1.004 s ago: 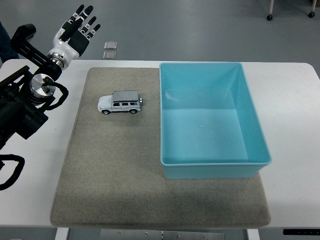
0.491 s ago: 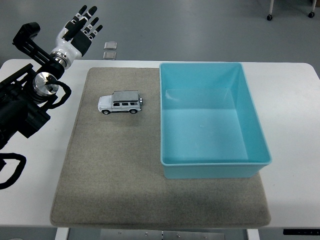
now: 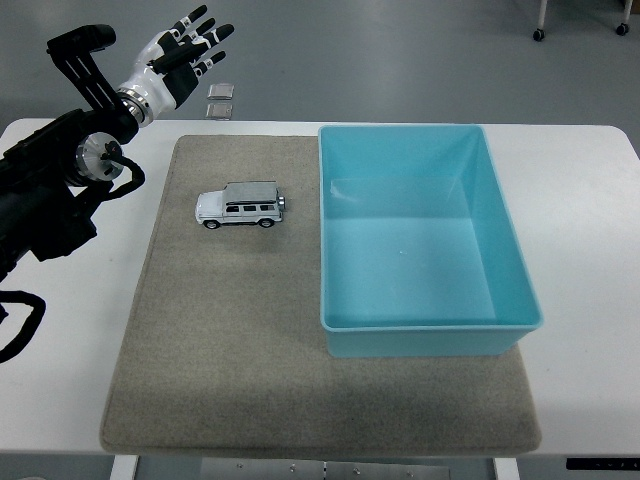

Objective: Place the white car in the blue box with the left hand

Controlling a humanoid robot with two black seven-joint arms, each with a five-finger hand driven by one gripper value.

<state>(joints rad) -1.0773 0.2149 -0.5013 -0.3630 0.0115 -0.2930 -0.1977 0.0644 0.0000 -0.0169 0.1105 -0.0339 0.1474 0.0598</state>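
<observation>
**What the view leaves out**

The left arm (image 3: 50, 190) runs off the left edge, so its upper part is cut away, and a black cable loop (image 3: 18, 325) below it is clipped by the same edge. Two small square objects (image 3: 220, 100) beyond the table's far edge are too small to identify. At the top right, a wheeled frame (image 3: 580, 20) is cropped to its legs and castors. The table's (image 3: 590, 400) near edge is partly cut by the bottom edge.

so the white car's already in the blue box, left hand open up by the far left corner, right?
Not quite. The white car sits on the grey mat, left of the blue box, which holds nothing. The head view shows it. The left hand is open by the far left corner.
</observation>
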